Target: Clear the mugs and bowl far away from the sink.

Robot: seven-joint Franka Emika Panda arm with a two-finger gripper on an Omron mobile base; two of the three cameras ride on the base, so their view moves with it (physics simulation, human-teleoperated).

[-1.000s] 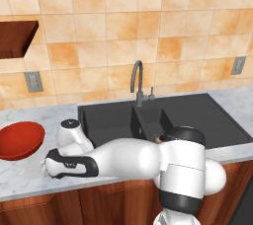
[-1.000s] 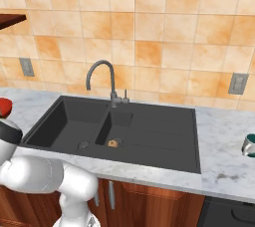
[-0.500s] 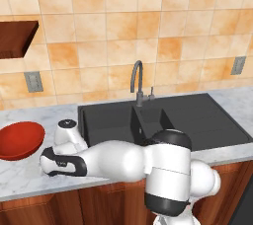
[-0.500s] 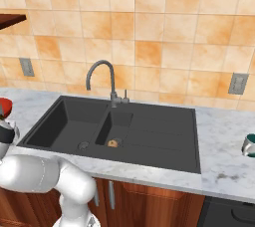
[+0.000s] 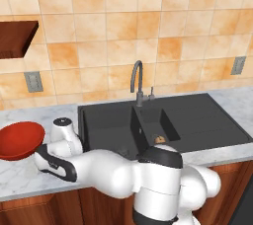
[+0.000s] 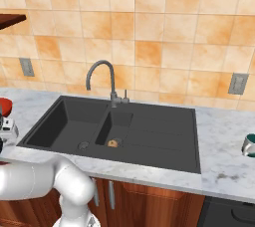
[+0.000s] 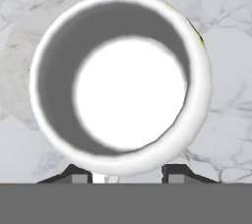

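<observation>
1. Gripper (image 7: 127, 178): fingers straddle the handle of the white mug (image 7: 120, 83), seen from above in the hand view. Since a second ago the jaws have narrowed; whether they have clamped the mug yet, I cannot tell.
2. The mug sits on the marble counter (image 5: 20, 174), just left of the sink (image 5: 163, 120) and beside the red bowl (image 5: 19, 140).
3. Judgement: grasp under way, nothing cleared yet.
4. Farthest: the second mug (image 6: 248, 145), right of the sink.
</observation>
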